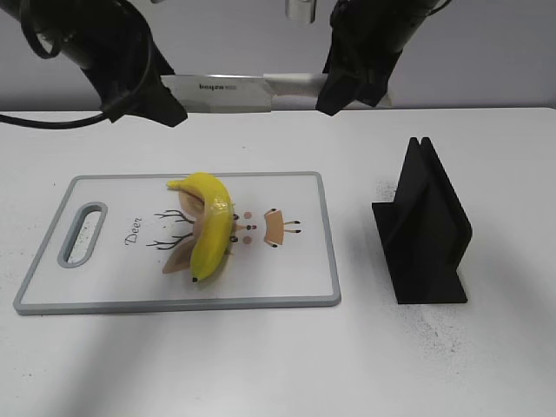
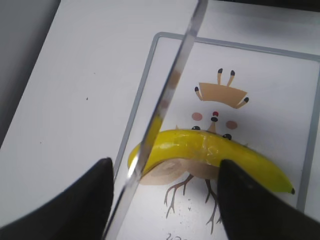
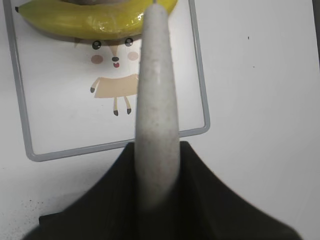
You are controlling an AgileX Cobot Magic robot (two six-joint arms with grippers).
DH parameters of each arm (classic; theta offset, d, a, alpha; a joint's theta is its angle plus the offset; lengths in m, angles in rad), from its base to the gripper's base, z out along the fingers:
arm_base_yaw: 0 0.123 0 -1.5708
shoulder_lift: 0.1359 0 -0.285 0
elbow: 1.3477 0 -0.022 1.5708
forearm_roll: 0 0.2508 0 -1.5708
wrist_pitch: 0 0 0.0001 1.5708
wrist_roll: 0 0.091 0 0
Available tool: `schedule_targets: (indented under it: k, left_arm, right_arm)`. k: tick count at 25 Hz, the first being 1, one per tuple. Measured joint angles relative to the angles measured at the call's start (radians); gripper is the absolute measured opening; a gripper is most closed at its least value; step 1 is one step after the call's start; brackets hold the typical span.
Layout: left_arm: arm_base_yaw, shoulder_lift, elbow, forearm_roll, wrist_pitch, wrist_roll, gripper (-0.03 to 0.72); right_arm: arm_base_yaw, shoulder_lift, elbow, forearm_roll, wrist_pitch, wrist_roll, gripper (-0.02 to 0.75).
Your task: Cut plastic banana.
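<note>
The plastic banana point(image 1: 211, 226) lies glossy yellow and curved on a white cutting board point(image 1: 291, 269) printed with a deer drawing. It also shows in the left wrist view point(image 2: 210, 150) and the right wrist view point(image 3: 90, 20). My right gripper point(image 1: 334, 95) is shut on the pale handle point(image 3: 157, 100) of a knife point(image 1: 217, 91). It holds the knife level in the air behind the board, blade pointing left. My left gripper point(image 1: 161, 109) is open. The blade point(image 2: 170, 90) passes between its fingers point(image 2: 165, 170), close to the left one; contact cannot be told.
A black knife stand point(image 1: 426, 230) sits on the white table to the right of the board. The board has a grey rim and a handle slot point(image 1: 81, 234) at its left end. The table's back edge meets a grey wall.
</note>
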State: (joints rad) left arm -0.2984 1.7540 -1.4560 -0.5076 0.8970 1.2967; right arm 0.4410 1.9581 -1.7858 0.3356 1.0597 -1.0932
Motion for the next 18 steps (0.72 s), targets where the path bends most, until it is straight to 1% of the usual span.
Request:
schedule_targets:
  k: [5, 11, 15, 18]
  left_arm:
    - [0.003, 0.000, 0.000, -0.015, -0.029, -0.003, 0.624]
    - [0.027, 0.000, 0.000, -0.018, -0.078, -0.004, 0.620]
    - [0.032, -0.012, 0.001, -0.018, -0.084, -0.005, 0.616]
    - [0.034, -0.043, 0.001, -0.018, -0.107, -0.032, 0.611]
  right_arm:
    - [-0.001, -0.004, 0.000, 0.003, 0.000, 0.010, 0.165]
    - [-0.001, -0.036, 0.000, 0.002, 0.014, -0.004, 0.164]
    - [-0.001, -0.060, 0.000, 0.000, 0.020, -0.004, 0.164]
    - [-0.001, -0.083, 0.000, -0.002, 0.047, -0.004, 0.164]
